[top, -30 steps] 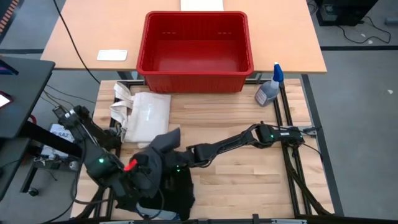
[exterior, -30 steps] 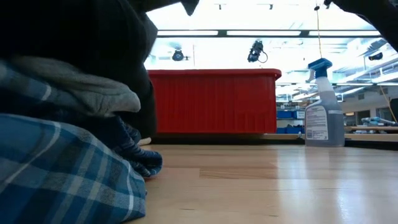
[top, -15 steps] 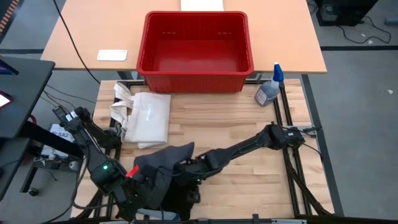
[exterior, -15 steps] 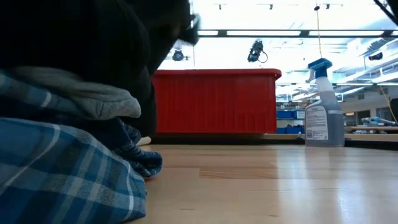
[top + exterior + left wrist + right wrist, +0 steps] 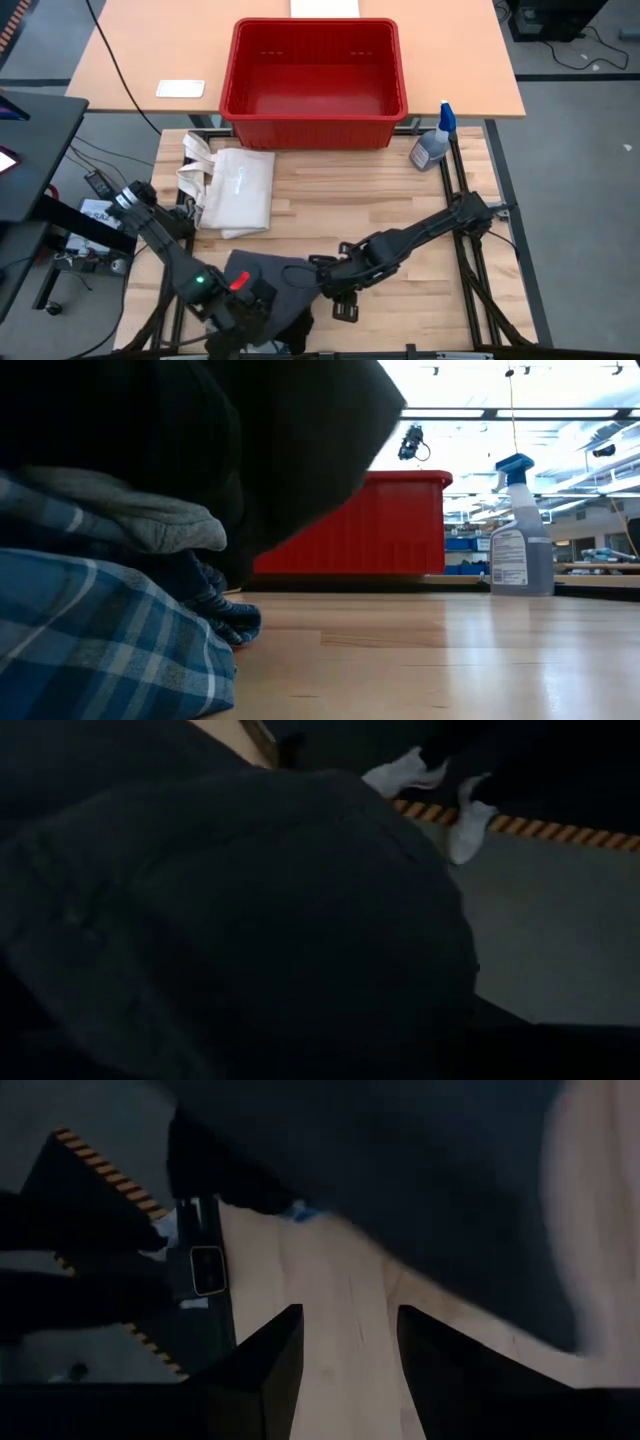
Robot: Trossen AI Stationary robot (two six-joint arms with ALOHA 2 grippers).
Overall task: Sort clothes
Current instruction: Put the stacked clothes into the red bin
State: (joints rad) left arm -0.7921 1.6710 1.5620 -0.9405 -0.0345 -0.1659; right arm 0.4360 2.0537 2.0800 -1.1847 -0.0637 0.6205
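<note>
The dark grey cloth (image 5: 272,288) is bunched near the table's near edge, under my left gripper (image 5: 240,290), whose fingers it hides. In the low view the dark grey cloth (image 5: 250,450) hangs as a dark mass above the pile. It also fills the left wrist view (image 5: 230,910). My right gripper (image 5: 350,1315) is open just right of the cloth (image 5: 322,274), with bare table between its fingers. The blue-and-white plaid cloth (image 5: 100,640) and a light grey garment (image 5: 130,510) lie in the pile beneath. Black fabric (image 5: 292,325) shows at the near edge. My left gripper is partly closed on the dark grey cloth, but the cloth itself hides the place of contact. The cloth is raised, and in the low view its lower edge (image 5: 300,540) hangs clear of the table.
The white tote bag (image 5: 235,190) lies flat at the table's left. The red basket (image 5: 313,80) stands beyond the far edge, on another table. A spray bottle (image 5: 432,145) stands at the far right corner. Bare wood (image 5: 400,190) spans the table's middle and right.
My left arm has moved toward the table's near edge, my right arm to the right. The dark grey cloth has gone with the left one, a little closer to the near edge. In the low view it has spread farther right across the picture.
</note>
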